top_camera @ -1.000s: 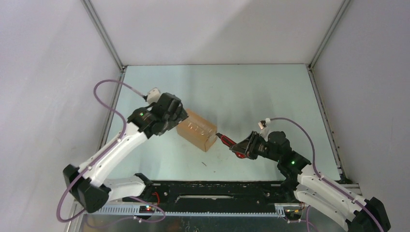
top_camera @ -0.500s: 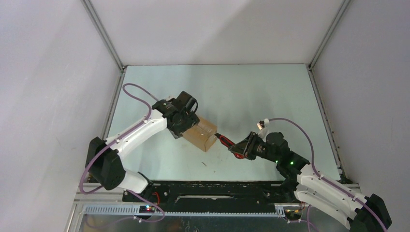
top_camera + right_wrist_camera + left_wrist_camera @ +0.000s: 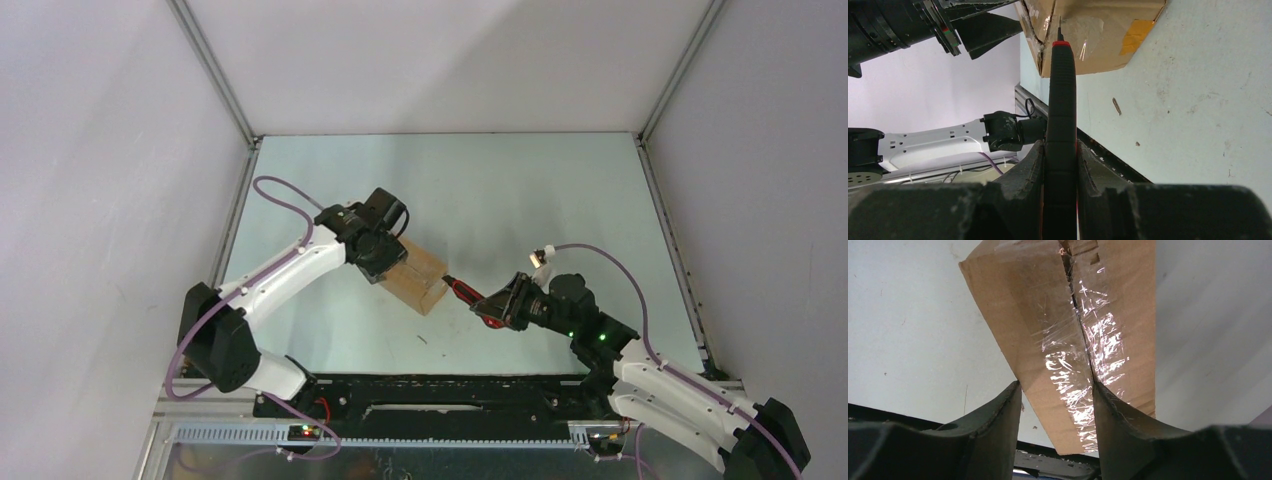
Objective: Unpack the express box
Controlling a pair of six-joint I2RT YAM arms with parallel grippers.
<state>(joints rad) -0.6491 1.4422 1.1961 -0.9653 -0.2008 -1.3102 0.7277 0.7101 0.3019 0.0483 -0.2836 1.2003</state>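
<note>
The express box (image 3: 428,281), a small brown carton with clear tape along its top seam, lies on the table left of centre. My left gripper (image 3: 385,257) sits on its left end. In the left wrist view the open gripper (image 3: 1055,385) straddles one half of the box top (image 3: 1058,315), its right finger (image 3: 1120,425) on the slit seam. My right gripper (image 3: 497,305) is shut on the red-handled knife (image 3: 463,291). In the right wrist view the knife (image 3: 1060,90) points at the box's end face (image 3: 1098,30), blade tip at the taped seam.
The pale green table (image 3: 520,190) is walled by white panels with metal corner posts. A black rail (image 3: 450,385) runs along the near edge between the arm bases. Small debris specks lie on the table near the box (image 3: 1116,106).
My left arm swung round and brought its gripper down onto the box's left end. My right gripper kept the knife still at the box's end.
</note>
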